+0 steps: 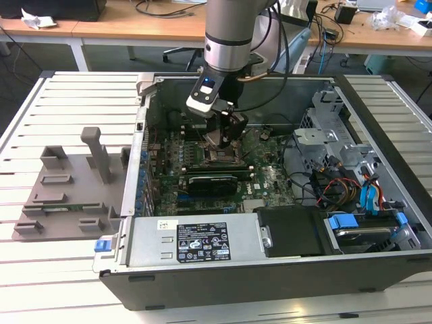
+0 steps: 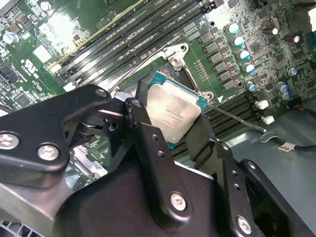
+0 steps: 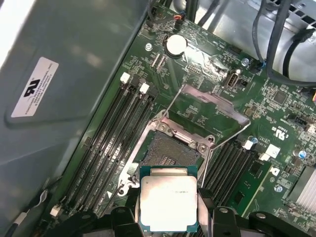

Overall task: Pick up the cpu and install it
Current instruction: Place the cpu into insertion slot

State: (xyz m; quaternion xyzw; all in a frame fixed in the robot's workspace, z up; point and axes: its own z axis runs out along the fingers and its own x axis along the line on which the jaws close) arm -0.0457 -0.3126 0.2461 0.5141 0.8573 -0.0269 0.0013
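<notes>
hand (image 2: 170, 118): two black fingers (image 2: 148, 148), clamped on the cpu (image 3: 169, 203) by opposite edges, metal top facing the wrist cams. One cpu. The fingers cover its two gripped edges in the second wrist view. In the first wrist view its nearest edge is just inside the frame.

The cpu is off the board, held over the near edge of the socket (image 3: 170, 150), not seated. Gap between them: cannot tell. One socket, pin field exposed, part of it hidden behind the cpu. Its load plate (image 3: 212, 111) stands swung open on the far side.

memory slots (image 3: 111, 143) run in banks on both sides of the socket; exact count is hard to make out. All of this is on one green motherboard (image 3: 276, 98).

Exterior view: one open case (image 1: 202, 277) lies near the middle of the slatted surface (image 1: 67, 101). The arm (image 1: 229, 34) hangs into it from above, and the hand blocks part of the socket. One grey tray (image 1: 67, 196) with one upright post (image 1: 94, 152) sits beside the case, toward the surface's edge on the exterior view's left.

Farthest: wooden surfaces (image 1: 135, 27) along the back, cut off by the frame.
</notes>
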